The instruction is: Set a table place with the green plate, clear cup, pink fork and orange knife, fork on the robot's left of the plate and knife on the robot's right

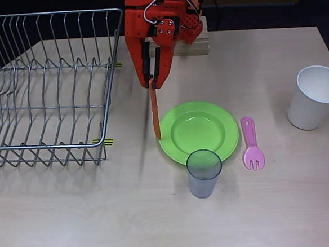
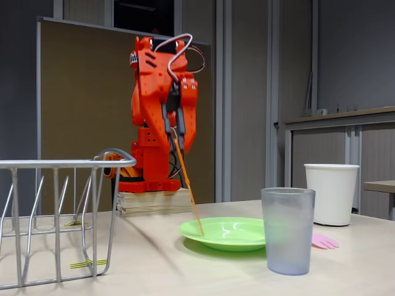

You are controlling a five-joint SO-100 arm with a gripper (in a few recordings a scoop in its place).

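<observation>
The green plate (image 1: 199, 131) (image 2: 225, 232) lies mid-table. A clear cup (image 1: 204, 172) (image 2: 287, 230) stands upright at the plate's near edge. The pink fork (image 1: 251, 144) (image 2: 324, 241) lies flat just right of the plate in the overhead view, tines toward the camera. My gripper (image 1: 152, 82) (image 2: 174, 137) is shut on the handle end of the orange knife (image 1: 155, 114) (image 2: 188, 188). The knife hangs slanted down from it. Its tip reaches the table at the plate's left rim in the overhead view; I cannot tell whether it touches.
A wire dish rack (image 1: 46, 86) (image 2: 58, 216) fills the left side of the table. A white paper cup (image 1: 315, 97) (image 2: 331, 193) stands at the far right. The arm's base sits on a wooden block (image 1: 196, 45) (image 2: 154, 201) at the back.
</observation>
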